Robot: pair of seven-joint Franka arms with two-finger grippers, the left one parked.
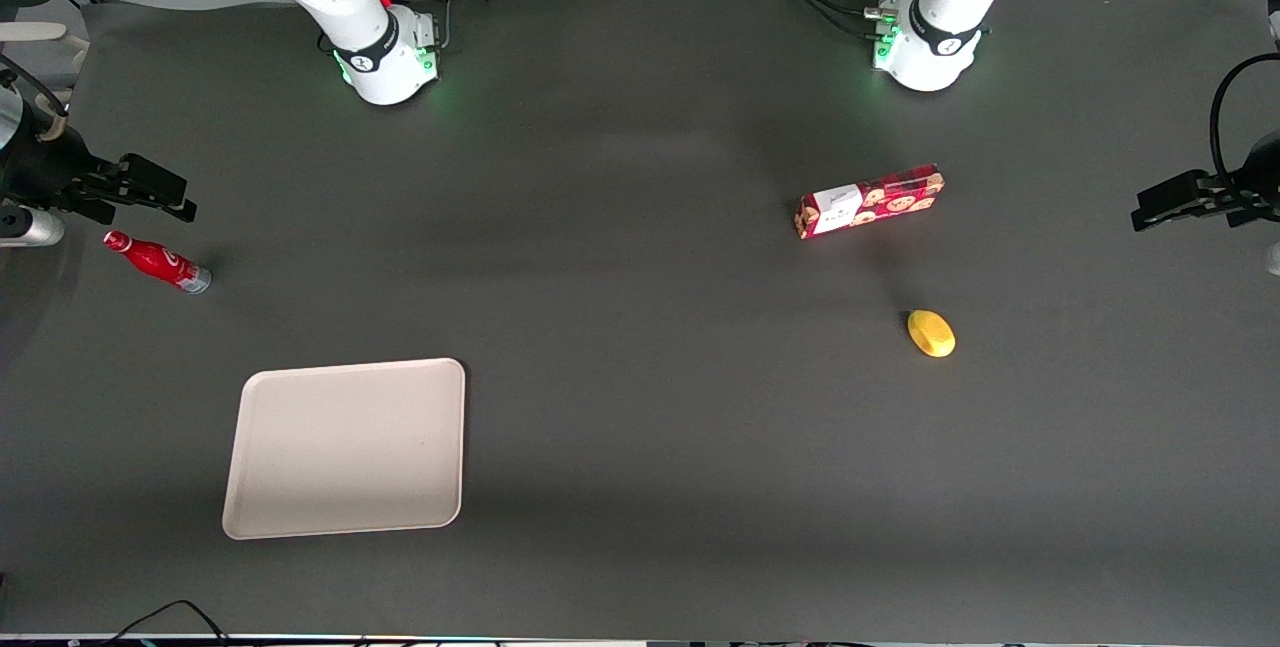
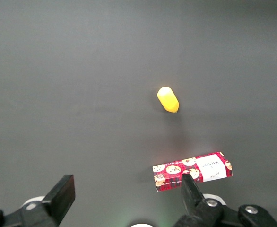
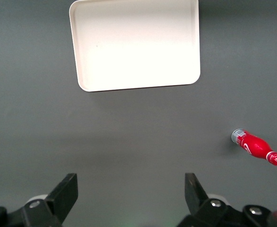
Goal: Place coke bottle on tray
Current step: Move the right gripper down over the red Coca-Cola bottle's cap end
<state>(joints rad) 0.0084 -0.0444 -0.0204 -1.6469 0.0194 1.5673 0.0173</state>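
The right arm's end effector (image 1: 170,195) hangs above the dark grey bench (image 1: 640,407) at the working arm's end, fingers (image 3: 65,191) spread wide apart and holding nothing. Just beside it, nearer the front camera, the small slim red coke bottle with a silvery base (image 1: 157,262) lies on the bench. The large flat beige rectangular tray (image 1: 345,447) sits nearer still, apart from the bottle.

coke bottle (image 1: 157,261): white script, unreadable | cookie box (image 1: 868,201): white label (print illegible) | no other text
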